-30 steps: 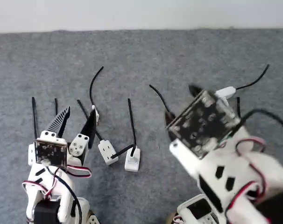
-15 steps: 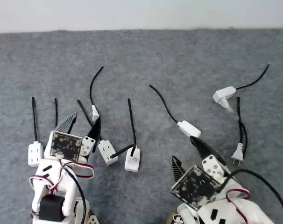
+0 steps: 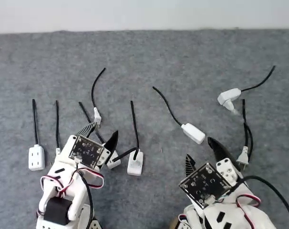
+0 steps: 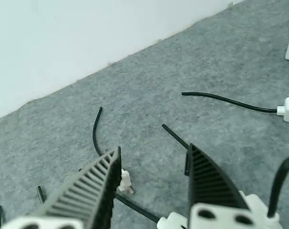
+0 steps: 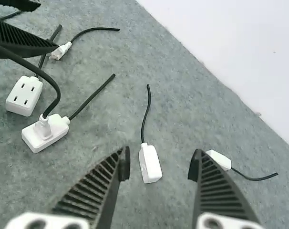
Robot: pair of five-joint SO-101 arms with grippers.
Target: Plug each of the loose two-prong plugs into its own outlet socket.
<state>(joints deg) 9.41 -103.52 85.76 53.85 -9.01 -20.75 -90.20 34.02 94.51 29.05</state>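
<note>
My left gripper (image 3: 99,134) hangs open near the front left, over a white outlet socket (image 3: 114,161) that it partly hides. A small white two-prong plug (image 3: 97,116) on a curved black cord lies just beyond it, and also shows ahead of the open fingers as the small plug (image 4: 125,180). Another socket (image 3: 135,163) beside it has a plug seated in it (image 5: 43,129). My right gripper (image 3: 199,149) is open at the front right. An oblong white socket (image 3: 193,132) lies just ahead of it, seen as the oblong socket (image 5: 149,164). A loose plug (image 3: 243,156) lies to its right.
A third socket (image 3: 36,157) lies at the far left beside a thin black cord (image 3: 57,124). A white connector (image 3: 229,97) with a cord lies at the back right. Grey carpet (image 3: 192,57) stretches to the white wall behind.
The right arm has drawn back from over the right middle of the table to the front edge. The left gripper has shifted right, from the far-left cords to the middle socket.
</note>
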